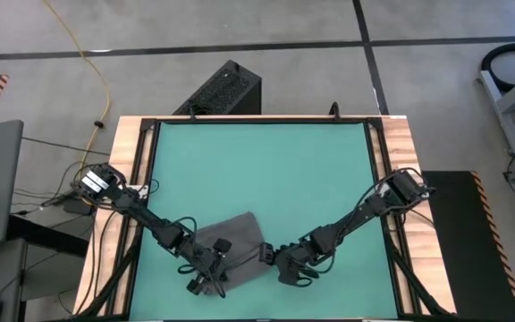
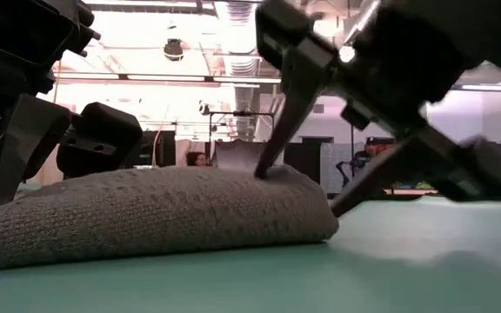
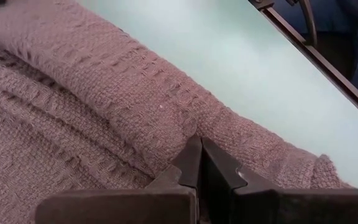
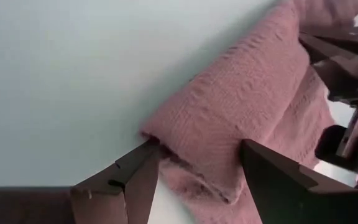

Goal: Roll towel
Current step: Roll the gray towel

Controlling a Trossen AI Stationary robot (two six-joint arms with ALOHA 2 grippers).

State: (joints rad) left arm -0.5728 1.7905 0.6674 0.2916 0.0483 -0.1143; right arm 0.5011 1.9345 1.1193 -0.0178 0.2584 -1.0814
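Soft waffle-weave towel (image 1: 236,240), light and floppy: grip the rolled fold. Left gripper (image 3: 199,163) pinched together against it; right gripper (image 4: 197,165) spread, straddling the roll's end.

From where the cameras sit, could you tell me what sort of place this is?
Probably a robotics lab or workshop: a wood-edged table with a green mat on bare concrete floor, a yellow cable trailing, exposed ceiling ducts.

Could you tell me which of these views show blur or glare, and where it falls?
Low view: bright ceiling lights glare behind the towel, and the right gripper is blurred up close. Left wrist view: the shut left gripper is soft-edged. High view: evenly lit, sharp.
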